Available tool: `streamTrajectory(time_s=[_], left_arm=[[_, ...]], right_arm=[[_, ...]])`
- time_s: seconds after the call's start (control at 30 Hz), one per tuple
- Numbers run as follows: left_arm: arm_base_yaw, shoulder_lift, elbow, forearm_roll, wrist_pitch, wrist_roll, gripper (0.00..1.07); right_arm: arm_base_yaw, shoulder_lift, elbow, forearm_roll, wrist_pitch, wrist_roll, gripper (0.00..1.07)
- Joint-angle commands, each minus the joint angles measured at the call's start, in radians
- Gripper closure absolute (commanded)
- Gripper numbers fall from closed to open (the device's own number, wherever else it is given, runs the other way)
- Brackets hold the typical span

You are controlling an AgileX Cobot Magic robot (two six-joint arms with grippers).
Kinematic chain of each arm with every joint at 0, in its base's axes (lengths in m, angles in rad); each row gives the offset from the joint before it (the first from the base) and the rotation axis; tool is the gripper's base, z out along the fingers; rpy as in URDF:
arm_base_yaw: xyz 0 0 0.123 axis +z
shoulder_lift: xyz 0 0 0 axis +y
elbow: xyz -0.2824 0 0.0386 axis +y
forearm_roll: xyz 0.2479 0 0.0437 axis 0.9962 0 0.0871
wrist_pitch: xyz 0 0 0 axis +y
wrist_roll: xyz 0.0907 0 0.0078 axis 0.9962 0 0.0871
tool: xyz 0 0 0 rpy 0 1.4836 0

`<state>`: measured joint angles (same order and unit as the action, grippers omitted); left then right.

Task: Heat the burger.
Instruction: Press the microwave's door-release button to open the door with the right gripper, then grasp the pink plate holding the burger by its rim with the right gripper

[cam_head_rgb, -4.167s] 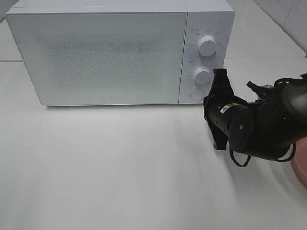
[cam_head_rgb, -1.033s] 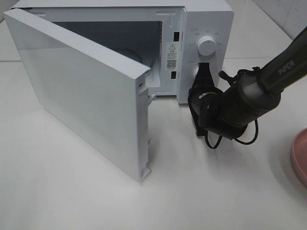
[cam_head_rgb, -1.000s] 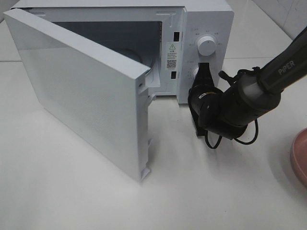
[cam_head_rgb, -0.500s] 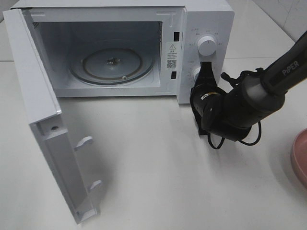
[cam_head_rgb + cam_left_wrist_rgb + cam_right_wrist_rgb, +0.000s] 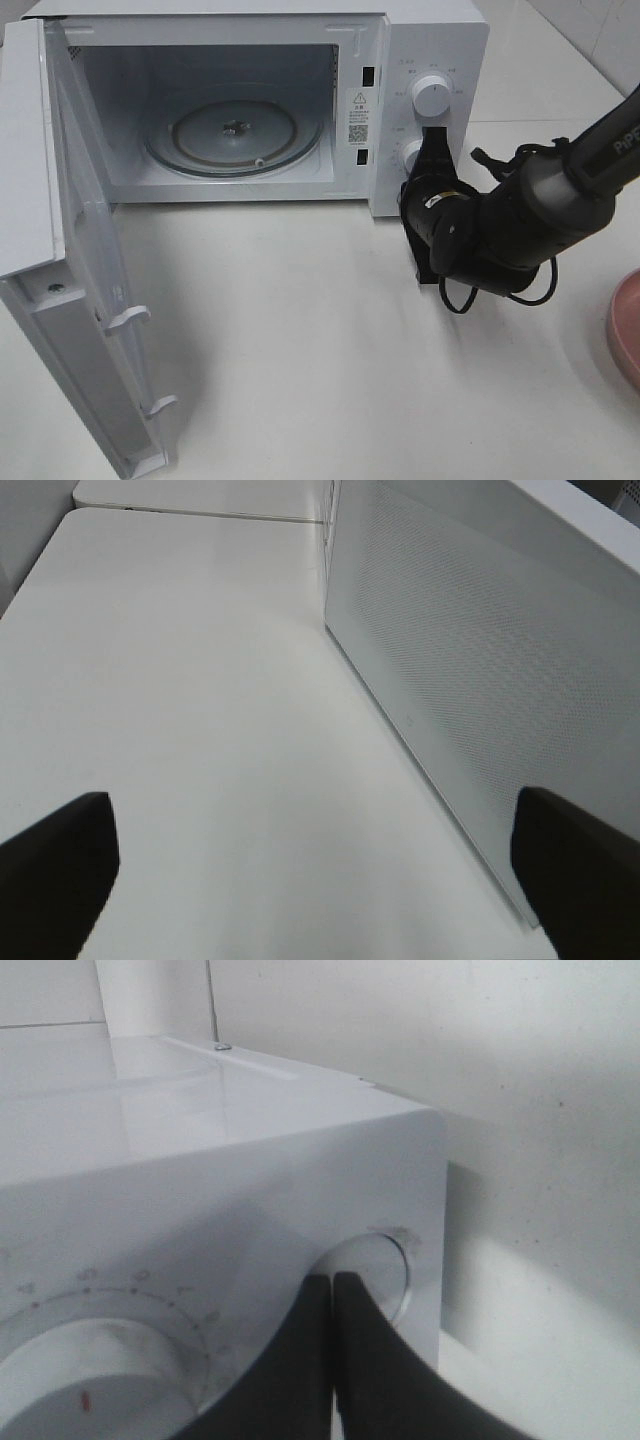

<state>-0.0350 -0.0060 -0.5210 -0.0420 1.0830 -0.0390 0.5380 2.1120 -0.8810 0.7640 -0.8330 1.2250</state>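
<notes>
We see a white desk (image 5: 330, 390). On its far side stands a white microwave (image 5: 436, 45), with its door (image 5: 85, 300) swung wide open to the left. At the right edge of the view, part of a pink plate (image 5: 626, 335) lies on the desk.
</notes>
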Motion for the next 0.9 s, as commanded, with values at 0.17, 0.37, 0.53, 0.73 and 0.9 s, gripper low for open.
streamTrajectory(time_s=[0.17, 0.37, 0.53, 0.73, 0.9], left_arm=[[-0.005, -0.014, 0.003, -0.008, -0.014, -0.002, 0.07], [-0.005, -0.014, 0.003, -0.008, -0.014, -0.002, 0.07], [-0.005, -0.014, 0.003, -0.008, -0.014, -0.002, 0.07], [-0.005, -0.014, 0.003, -0.008, -0.014, -0.002, 0.07], [-0.005, -0.014, 0.003, -0.008, -0.014, -0.002, 0.07]], right_arm=[[0.001, -0.082, 0.030, -0.031, 0.092, -0.112, 1.07], [0.001, -0.138, 0.069, -0.031, 0.219, -0.231, 1.07], [0.001, -0.197, 0.101, -0.032, 0.285, -0.384, 1.07], [-0.023, -0.267, 0.112, -0.044, 0.444, -0.636, 1.06], [-0.061, -0.331, 0.112, -0.094, 0.614, -0.856, 1.06]])
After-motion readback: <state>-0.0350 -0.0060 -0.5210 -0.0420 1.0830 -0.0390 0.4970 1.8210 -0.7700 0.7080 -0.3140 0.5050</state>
